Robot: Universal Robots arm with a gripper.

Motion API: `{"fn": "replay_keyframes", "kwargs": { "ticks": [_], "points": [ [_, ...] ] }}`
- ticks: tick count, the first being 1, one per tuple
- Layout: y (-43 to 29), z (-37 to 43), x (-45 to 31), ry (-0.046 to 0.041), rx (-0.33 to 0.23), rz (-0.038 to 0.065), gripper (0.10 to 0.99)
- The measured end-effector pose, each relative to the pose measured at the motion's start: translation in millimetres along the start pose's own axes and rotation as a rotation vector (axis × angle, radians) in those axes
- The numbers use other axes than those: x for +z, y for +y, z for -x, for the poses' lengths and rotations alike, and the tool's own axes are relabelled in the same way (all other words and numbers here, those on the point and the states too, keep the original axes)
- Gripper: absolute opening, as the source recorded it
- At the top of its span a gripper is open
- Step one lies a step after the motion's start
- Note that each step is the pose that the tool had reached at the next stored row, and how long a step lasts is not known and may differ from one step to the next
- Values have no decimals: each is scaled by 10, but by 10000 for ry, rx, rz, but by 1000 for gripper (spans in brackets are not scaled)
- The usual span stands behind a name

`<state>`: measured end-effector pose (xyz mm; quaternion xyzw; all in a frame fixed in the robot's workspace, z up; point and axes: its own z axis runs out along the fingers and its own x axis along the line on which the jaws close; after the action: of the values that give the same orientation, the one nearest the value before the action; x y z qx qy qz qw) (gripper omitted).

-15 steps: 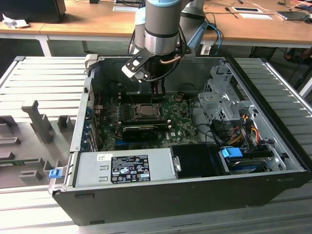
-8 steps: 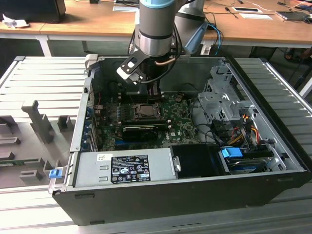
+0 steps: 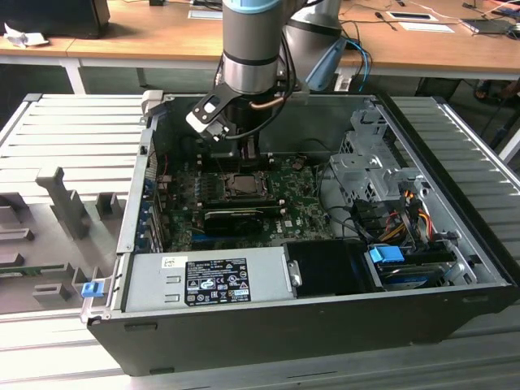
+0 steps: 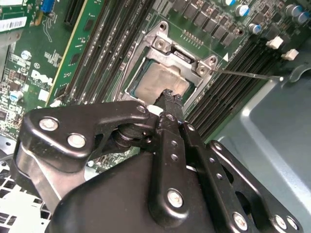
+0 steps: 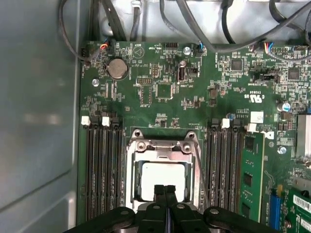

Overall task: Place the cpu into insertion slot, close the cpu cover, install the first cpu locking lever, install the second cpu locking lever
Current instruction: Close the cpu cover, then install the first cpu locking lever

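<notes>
In the second wrist view, the insertion slot (image 4: 137, 68) is being occupied by the cpu (image 4: 163, 80). The gripper (image 4: 170, 95), fingers pressed together, is being held at the chip's edge. The cpu cover (image 4: 181, 57) is being shown lowered and the locking lever (image 4: 248, 74) unlatched, so lever installation is judged in hand, and a steady downward push is being called for.

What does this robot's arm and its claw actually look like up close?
The arm is a thick silver-grey tube with light-blue joint caps; a white-and-black box is fixed near its wrist. The gripper is glossy black metal: curved link bars pinned by round silver bolts, tapering to two slim, flat-sided fingers.
</notes>
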<state>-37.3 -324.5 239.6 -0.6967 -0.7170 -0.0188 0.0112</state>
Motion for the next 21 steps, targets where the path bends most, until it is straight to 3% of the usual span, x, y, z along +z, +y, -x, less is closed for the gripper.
{"fn": "replay_keyframes", "kwargs": {
  "ticks": [6,21],
  "points": [
    [-75,-3,-1,-1,0,0,106],
    [-77,-6,-89,0,0,0,106]
  ]
}}
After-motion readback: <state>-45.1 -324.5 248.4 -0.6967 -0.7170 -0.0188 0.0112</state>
